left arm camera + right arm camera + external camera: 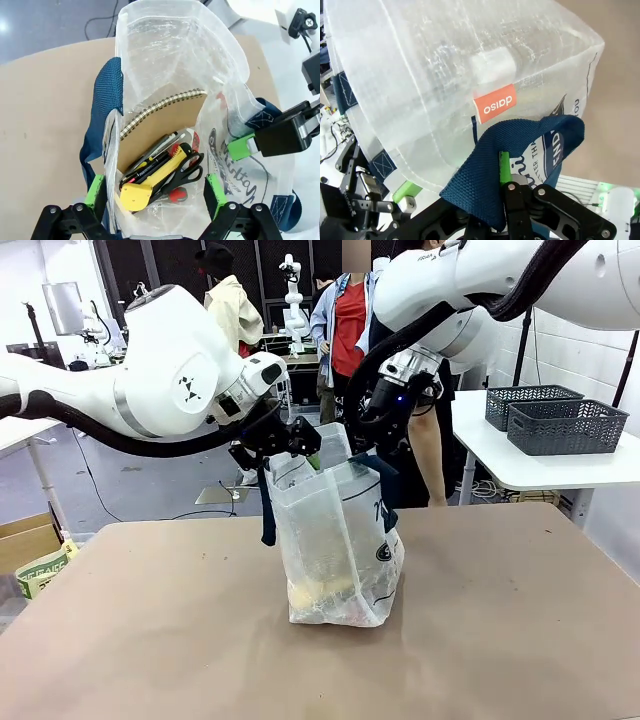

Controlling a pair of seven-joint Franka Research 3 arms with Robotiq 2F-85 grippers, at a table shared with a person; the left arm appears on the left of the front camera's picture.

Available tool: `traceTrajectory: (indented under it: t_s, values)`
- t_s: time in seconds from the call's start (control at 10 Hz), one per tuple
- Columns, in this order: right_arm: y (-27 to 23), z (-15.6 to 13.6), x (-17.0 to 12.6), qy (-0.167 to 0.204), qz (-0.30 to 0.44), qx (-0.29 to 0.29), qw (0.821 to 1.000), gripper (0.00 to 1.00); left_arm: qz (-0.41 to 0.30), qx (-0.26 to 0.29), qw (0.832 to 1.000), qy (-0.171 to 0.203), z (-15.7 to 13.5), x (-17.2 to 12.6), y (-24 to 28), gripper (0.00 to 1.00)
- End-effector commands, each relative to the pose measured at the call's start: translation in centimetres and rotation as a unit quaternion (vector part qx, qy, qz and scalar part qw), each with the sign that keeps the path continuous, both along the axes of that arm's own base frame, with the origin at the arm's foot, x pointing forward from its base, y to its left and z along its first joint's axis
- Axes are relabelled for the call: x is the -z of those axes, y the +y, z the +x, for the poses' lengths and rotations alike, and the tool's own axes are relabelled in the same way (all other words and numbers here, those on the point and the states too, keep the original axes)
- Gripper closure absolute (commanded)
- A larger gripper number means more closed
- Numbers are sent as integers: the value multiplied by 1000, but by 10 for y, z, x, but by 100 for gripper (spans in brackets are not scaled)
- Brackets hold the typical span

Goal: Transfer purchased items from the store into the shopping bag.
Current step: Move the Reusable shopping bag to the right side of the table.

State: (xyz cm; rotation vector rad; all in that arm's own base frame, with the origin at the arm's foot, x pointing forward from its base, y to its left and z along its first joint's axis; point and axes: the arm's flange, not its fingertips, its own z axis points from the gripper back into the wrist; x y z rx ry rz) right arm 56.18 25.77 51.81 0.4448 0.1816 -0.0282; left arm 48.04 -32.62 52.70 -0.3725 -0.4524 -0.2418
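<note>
The shopping bag (340, 540) stands upright mid-table, translucent with navy straps. My right gripper (362, 435) is at its far rim, shut on a navy strap handle (520, 145), which is pinched between the right gripper's (506, 172) fingers. My left gripper (302, 447) hovers over the bag's open mouth with its jaws wide and nothing between them. Looking down past the left gripper (155, 192), purchased items lie inside the bag (175, 50): a spiral notebook (165, 125), a yellow utility knife (142, 187), black-handled scissors (187, 170) and pens. Whether a store is among the baskets at the right I cannot tell.
Two dark grey openwork baskets (565, 425) sit on a white side table (540, 465) at the back right. A person in a red top (350, 330) stands beyond the bag. The brown tabletop (150, 640) lies bare around the bag. A cardboard box (25, 540) stands at the left.
</note>
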Motion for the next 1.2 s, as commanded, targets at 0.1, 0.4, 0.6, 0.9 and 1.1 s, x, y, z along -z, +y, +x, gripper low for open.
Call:
traceTrajectory:
  t_s: [0.1, 0.4, 0.6, 0.9, 1.1]
  values:
    - [5, 2, 3, -8, -13, 13, 1000, 100, -12, 25, 1000, -14, 2, -7, -10, 0]
    - [3, 9, 8, -32, -10, 26, 999, 100, -40, 64, 997, -11, 1, -8, -19, 0]
    - [4, 15, 13, -53, 0, 36, 998, 100, -69, 98, 993, 1, 3, 2, -26, 0]
    - [7, 19, 15, -67, -13, 28, 997, 100, -105, 112, 988, 4, 5, 10, -26, 0]
    - [8, 21, 18, -71, -21, 19, 997, 100, -124, 114, 986, -8, 6, 8, -24, 0]
